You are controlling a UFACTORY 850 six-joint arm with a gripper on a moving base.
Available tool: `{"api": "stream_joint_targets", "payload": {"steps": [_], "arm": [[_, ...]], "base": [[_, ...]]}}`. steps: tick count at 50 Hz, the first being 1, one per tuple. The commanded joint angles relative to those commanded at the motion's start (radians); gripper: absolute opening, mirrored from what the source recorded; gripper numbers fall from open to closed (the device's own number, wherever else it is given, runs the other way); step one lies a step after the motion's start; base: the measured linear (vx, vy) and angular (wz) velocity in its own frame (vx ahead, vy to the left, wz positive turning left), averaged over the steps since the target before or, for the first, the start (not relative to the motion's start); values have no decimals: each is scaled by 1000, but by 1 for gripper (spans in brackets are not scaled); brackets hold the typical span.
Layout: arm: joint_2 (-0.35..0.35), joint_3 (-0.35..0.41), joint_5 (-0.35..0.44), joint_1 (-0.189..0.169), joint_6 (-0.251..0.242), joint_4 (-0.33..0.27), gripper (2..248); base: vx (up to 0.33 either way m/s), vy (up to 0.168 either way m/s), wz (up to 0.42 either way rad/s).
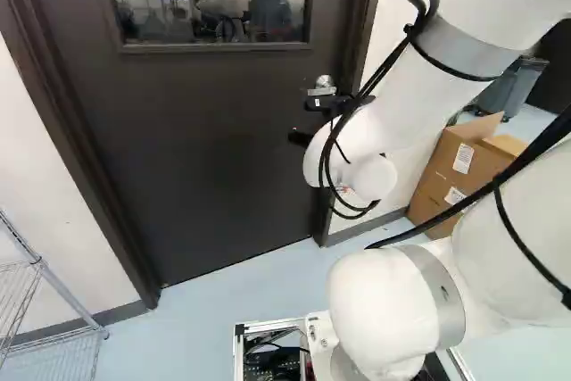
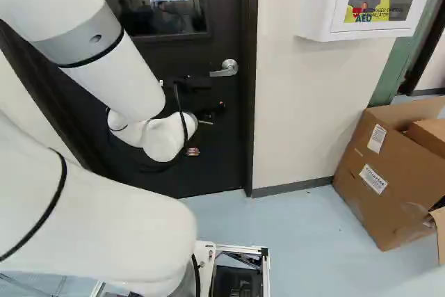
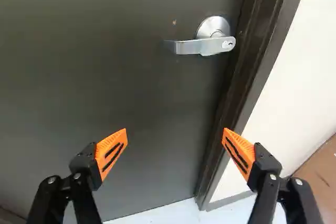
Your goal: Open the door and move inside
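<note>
- One dark door (image 1: 214, 149), flat and smooth, sits closed in its brown-black frame (image 1: 85, 140); one rectangular window (image 1: 210, 2) is set high in it.
- One lever handle (image 3: 199, 45) of satin metal — a flat bar on a round rose, with one keyhole — is on the door beside the frame, ahead of the gripper (image 2: 210, 111).
- The gripper stands wide open, nothing between its two black fingers; each carries one ribbed, wedge-shaped orange pad (image 3: 111, 152) with two dark slots.
- One large cardboard box (image 2: 389, 186), flaps up, bears two white labels; a smaller carton (image 2: 427, 135) sits in its top.
- One white cabinet (image 2: 368, 29) hangs on the wall (image 2: 313, 102) — one wire rack (image 1: 45, 269) stands left of the door.
</note>
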Motion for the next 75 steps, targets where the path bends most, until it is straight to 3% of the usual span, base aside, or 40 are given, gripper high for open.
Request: {"api": "stream_joint_targets", "payload": {"steps": [24, 75], "arm": [[11, -49, 0, 0, 0, 0, 247], [-43, -213, 0, 0, 0, -7, 247]], "base": [[0, 0, 0], [0, 0, 0]]}}
